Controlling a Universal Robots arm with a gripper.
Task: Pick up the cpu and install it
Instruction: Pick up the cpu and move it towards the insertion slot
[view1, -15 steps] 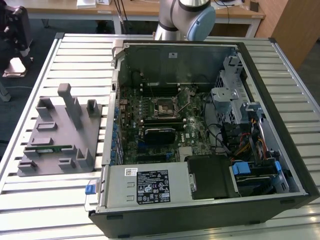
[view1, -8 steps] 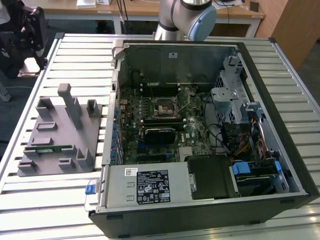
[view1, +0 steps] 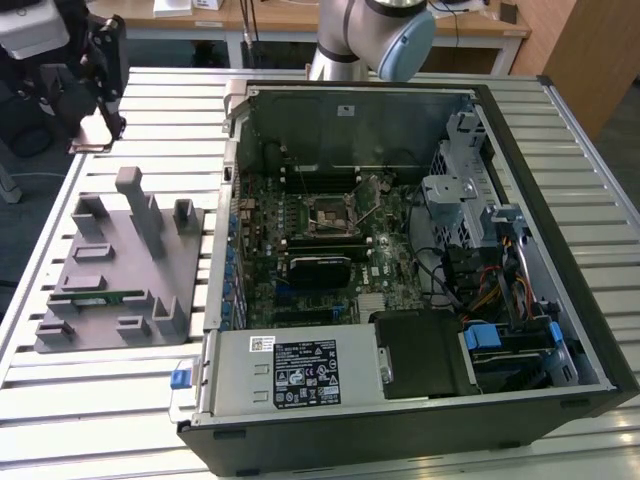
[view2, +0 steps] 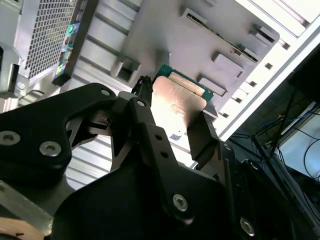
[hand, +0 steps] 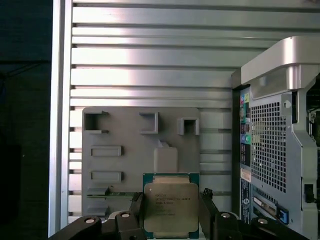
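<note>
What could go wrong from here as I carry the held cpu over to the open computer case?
1. The gripper pinches the cpu only by two opposite edges, above the grey tray. A jolt could probably tilt it or let it slip.
2. The socket lies low inside the computer case, with cables and metal walls close by. The fingers might clip something on the way down.

Gripper (view2: 174, 104) clamped on cpu (view2: 178, 98), grey tray (view2: 160, 25) beyond, computer case (view2: 45, 35) alongside
</note>
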